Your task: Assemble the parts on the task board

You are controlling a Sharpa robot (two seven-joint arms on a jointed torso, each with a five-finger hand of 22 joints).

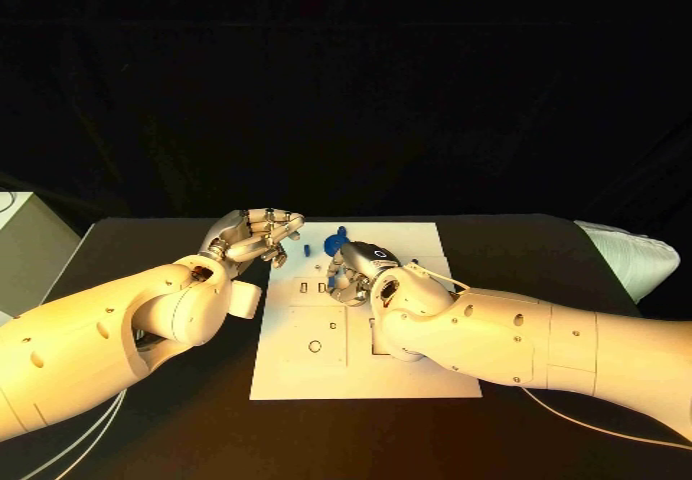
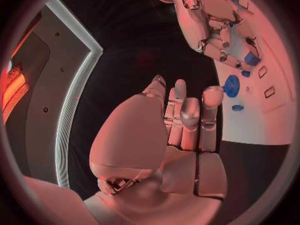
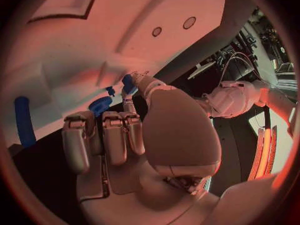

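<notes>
Risk first: right hand (image 1: 364, 268) low over the far middle of the task board (image 1: 433, 375), fingers (image 3: 114, 137) curled downward toward a small blue part (image 3: 128, 83) just past their tips. Cannot tell whether that part is pinched or merely touched. If only touched, a sideways nudge could skid it across the smooth plate, or tip it out of line with its slot. Blue gear (image 2: 231, 85) just beside the same hand, near enough to be knocked by a knuckle. Long blue bar (image 3: 23, 120) lying apart, toward the board's edge; a sweep of the forearm could push it onto the counter (image 1: 159, 235).

Left hand (image 1: 254, 236) raised at the board's far-left corner, fingers (image 2: 182, 115) bunched close and slanting down and inward, holding nothing visible. If moved inward, could collide with the right hand.

Materials: board a flat, matte white plate with rectangular and round recesses. Parts hard blue plastic; gear toothed and disc-shaped, others small and blocky. Hands metallic, segmented, with smooth pads. Counter black, dull.
</notes>
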